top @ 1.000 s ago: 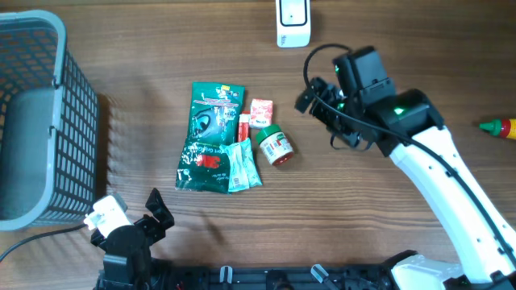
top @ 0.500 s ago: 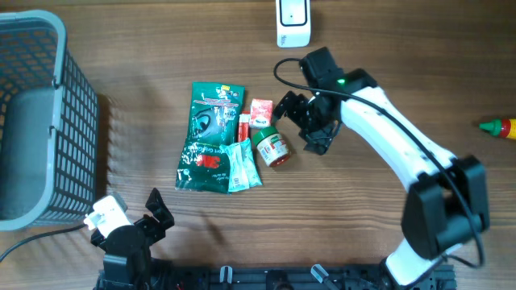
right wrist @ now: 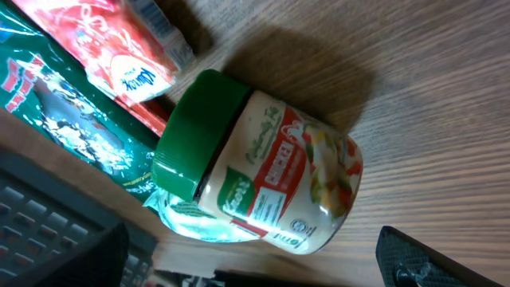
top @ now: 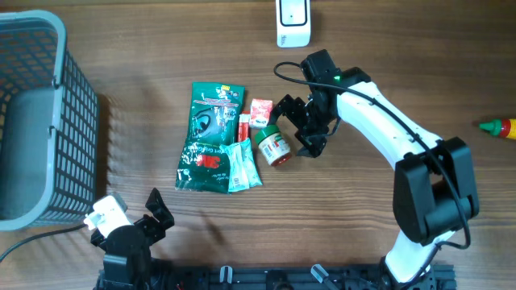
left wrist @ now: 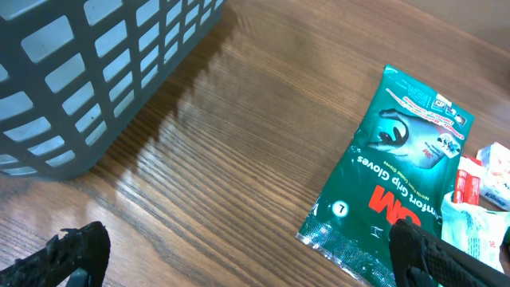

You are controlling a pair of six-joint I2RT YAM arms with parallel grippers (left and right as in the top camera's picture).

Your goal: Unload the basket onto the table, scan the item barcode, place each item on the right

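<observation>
Swinging in from the right side of the overhead frame, the right arm has brought the right gripper [top: 296,127] down beside the jar [top: 275,148], which has not shifted. That jar, green-lidded and lying on its side just right of centre, has a label that hides whatever is inside; its lid lies by a red-and-white sachet [top: 260,113], apart from the green packet [top: 214,113]. At the far left, the grey basket [top: 81,121] shows only its grey floor. The right arm's white link runs diagonally up from the lower right, elbow bent, and the gripper's jaws stand wide apart, one finger above the jar and one to its right, holding nothing. At the bottom left, the left gripper [left wrist: 253,259] hovers low over the table [top: 387,48], also spread wide and empty. A white scanner [top: 293,20] sits at the top edge, and a red bottle [top: 500,126] at the right edge; bare wood lies between jar and scanner.
</observation>
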